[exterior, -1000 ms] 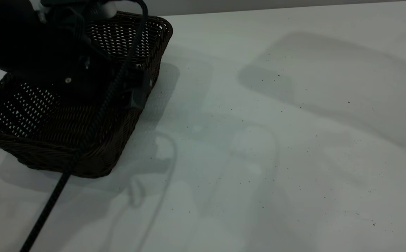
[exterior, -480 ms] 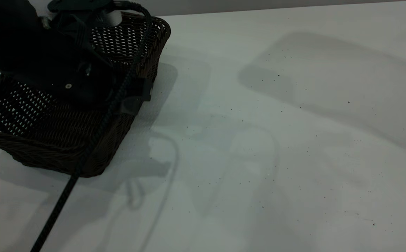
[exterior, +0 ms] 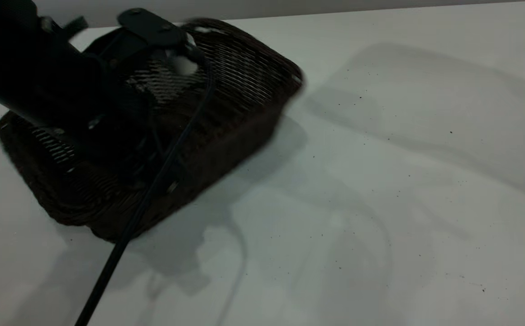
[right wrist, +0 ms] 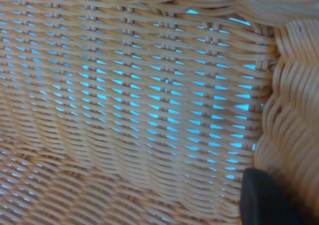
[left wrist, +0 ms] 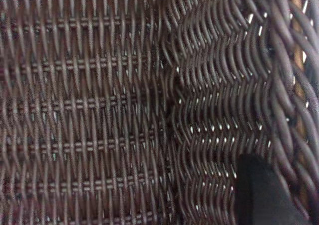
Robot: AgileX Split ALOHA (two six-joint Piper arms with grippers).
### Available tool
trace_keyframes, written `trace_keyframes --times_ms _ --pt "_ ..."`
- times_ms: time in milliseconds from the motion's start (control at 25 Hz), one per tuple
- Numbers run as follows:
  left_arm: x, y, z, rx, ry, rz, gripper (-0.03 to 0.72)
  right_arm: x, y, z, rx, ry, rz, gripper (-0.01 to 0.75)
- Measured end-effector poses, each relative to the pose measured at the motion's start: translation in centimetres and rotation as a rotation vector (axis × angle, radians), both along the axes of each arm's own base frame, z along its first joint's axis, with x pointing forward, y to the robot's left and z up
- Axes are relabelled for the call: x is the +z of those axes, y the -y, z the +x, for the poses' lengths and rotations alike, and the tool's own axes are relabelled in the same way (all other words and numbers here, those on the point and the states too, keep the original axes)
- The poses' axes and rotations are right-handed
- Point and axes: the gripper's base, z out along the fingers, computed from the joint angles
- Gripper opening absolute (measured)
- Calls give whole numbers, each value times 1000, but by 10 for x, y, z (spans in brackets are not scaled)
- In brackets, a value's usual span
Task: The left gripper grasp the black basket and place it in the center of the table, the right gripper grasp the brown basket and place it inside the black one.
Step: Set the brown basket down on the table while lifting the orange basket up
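The black basket [exterior: 244, 104] sits slanted on the table [exterior: 380, 181] at the left. My left gripper [exterior: 165, 179] reaches into it from above, at its near wall, and is shut on that wall. In the left wrist view the dark weave [left wrist: 99, 105] fills the picture, with one black finger [left wrist: 259, 195] against the inner wall by the braided rim. The right gripper is out of the exterior view. Its wrist view is filled by the brown basket [right wrist: 149, 95], with one black finger [right wrist: 264, 200] on the inner wall near the rim, gripping it.
A black cable [exterior: 108, 271] trails from the left arm over the basket's near side and down to the front edge. The table to the right of the basket holds only shadows and tiny dark specks.
The left arm has swung toward the middle of the table, and the black basket has turned and shifted right with it. The basket is blurred by the motion.
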Motion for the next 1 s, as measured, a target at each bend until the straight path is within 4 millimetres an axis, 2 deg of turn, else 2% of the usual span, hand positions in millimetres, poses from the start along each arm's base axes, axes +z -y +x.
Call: trace_keyframes --times_ms 160,280,640,1000 --pt "2 2 -10 -254 -1 17 144 1 -1 1 6 18 10 115" --pt "2 3 -12 -379 23 31 143 2 0 2 9 34 -5 115" --pt "1 1 -14 -477 39 61 140 2 2 3 -3 53 -27 115" --pt "0 -3 -27 -631 -55 87 140 2 2 3 -1 54 -30 115"
